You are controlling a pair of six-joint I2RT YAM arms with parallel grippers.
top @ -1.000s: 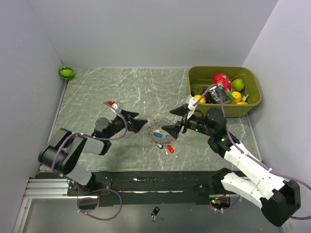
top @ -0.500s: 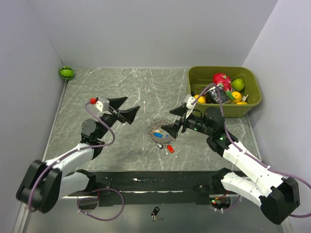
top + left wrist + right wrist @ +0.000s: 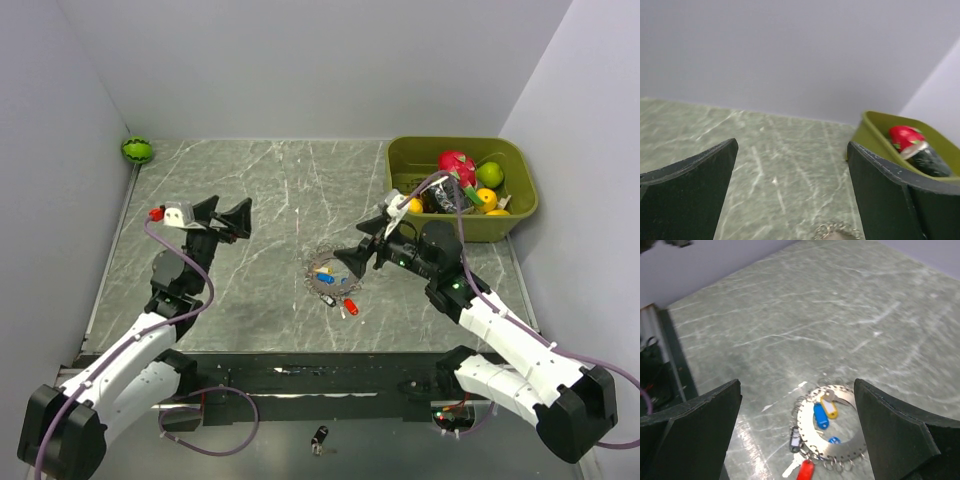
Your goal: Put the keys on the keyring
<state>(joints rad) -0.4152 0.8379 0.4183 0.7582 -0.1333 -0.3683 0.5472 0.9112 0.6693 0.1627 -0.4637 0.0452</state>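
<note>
The keyring [image 3: 322,263], a flat grey metal ring with small loops round its edge, lies on the marble table centre; it also shows in the right wrist view [image 3: 808,416]. Blue [image 3: 820,415] and yellow [image 3: 830,407] key tags lie in its opening. A red-headed key [image 3: 805,471] and a black tag [image 3: 794,439] lie at its near edge. My right gripper [image 3: 352,250] is open and empty, hovering just right of the ring [image 3: 797,382]. My left gripper [image 3: 230,212] is open and empty, raised well left of the ring [image 3: 792,145].
A green bin [image 3: 515,215] with toy fruit stands at the back right; it also shows in the left wrist view [image 3: 875,131]. A small green melon ball [image 3: 137,150] sits in the back left corner. Grey walls close the table's sides.
My left arm has pulled back to the left, away from the ring, with its jaws open. The right gripper has stayed about where it was.
</note>
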